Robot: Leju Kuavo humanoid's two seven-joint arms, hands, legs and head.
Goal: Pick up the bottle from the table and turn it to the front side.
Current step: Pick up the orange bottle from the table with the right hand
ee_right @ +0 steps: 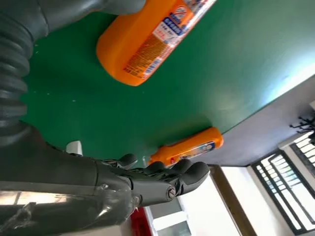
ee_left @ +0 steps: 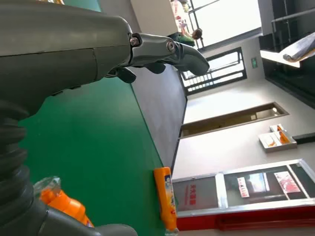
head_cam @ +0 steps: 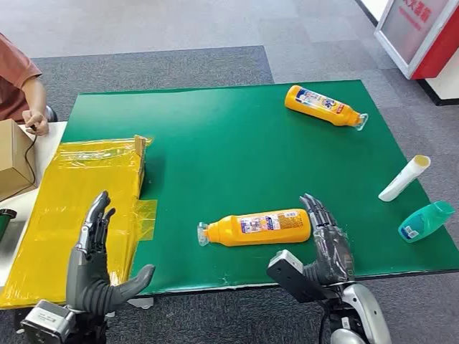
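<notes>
The green mat (head_cam: 227, 143) covers most of the table and everything else sits in relation to it: a crinkled yellow plastic sheet (head_cam: 70, 193) laps over its left end, and a person's arm (head_cam: 32, 107) rests beyond that sheet beside a cardboard box (head_cam: 13, 158). Near the mat's front edge, roughly at its middle, lies the orange bottle (head_cam: 254, 228) on its side, cap end pointing toward the yellow sheet, its base just beside the right hand (head_cam: 327, 247). That hand stands with its fingers straight and apart, holding nothing; whether a fingertip touches the base I cannot tell. The left hand (head_cam: 97, 265) hovers over the front corner of the yellow sheet, spread wide and empty. A second orange bottle (head_cam: 325, 107) lies at the mat's far right corner, and a white tube (head_cam: 404, 178) and a teal bottle (head_cam: 427, 220) lie at the right edge. The near bottle looks like stiff moulded plastic with a glossy skin, so I would expect it to be slick, fairly light, and apt to roll if nudged sideways. The broad middle of the body, across the label, seems the soundest place to grasp; the narrow neck would give less purchase. Its label (head_cam: 270, 223) is white and blue with dense small print that I cannot read, and the far bottle's blue label is equally illegible. Red characters show on a white sign (head_cam: 414, 14) past the mat's far right corner, too small to make out.
</notes>
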